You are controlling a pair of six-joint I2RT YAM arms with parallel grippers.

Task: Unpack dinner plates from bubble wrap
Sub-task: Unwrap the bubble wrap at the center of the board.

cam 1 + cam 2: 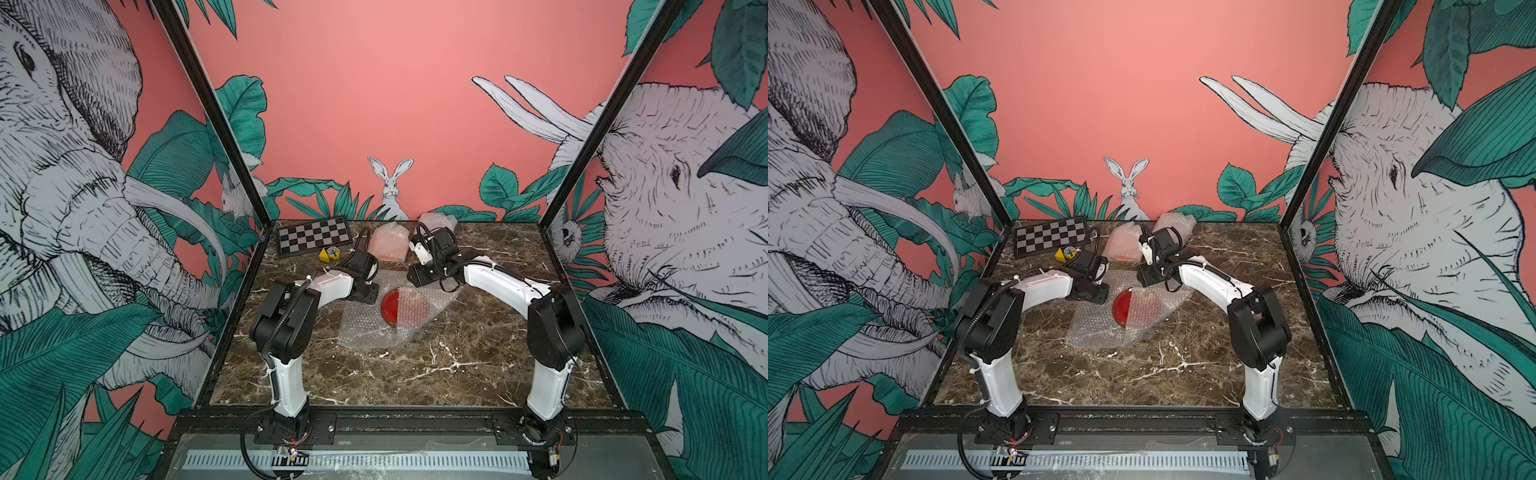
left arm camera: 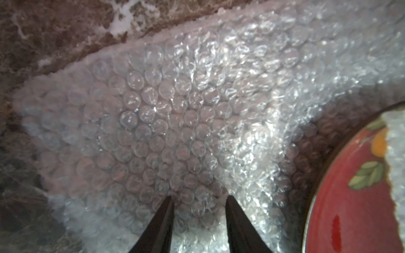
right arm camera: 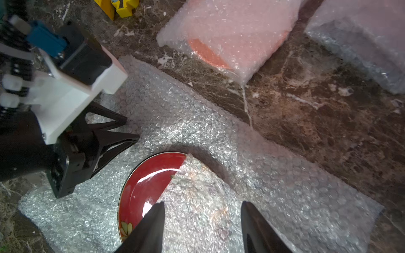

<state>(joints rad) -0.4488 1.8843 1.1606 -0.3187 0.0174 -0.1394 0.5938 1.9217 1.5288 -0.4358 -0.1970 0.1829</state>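
Dark red flowered plate (image 3: 142, 186) lies half covered by clear bubble wrap (image 3: 197, 122).

Front half of the counter (image 1: 415, 374) is wide open, easy pass. The middle's tight: left arm (image 1: 328, 286) and right arm (image 1: 494, 278) crowd over the bubble wrap (image 1: 361, 332) and red plate (image 1: 390, 309). Along the back, a checkered board (image 1: 313, 239), yellow block (image 1: 328, 254), orange bundle (image 1: 386, 245) and clear bundle (image 1: 434, 219) are in the way.
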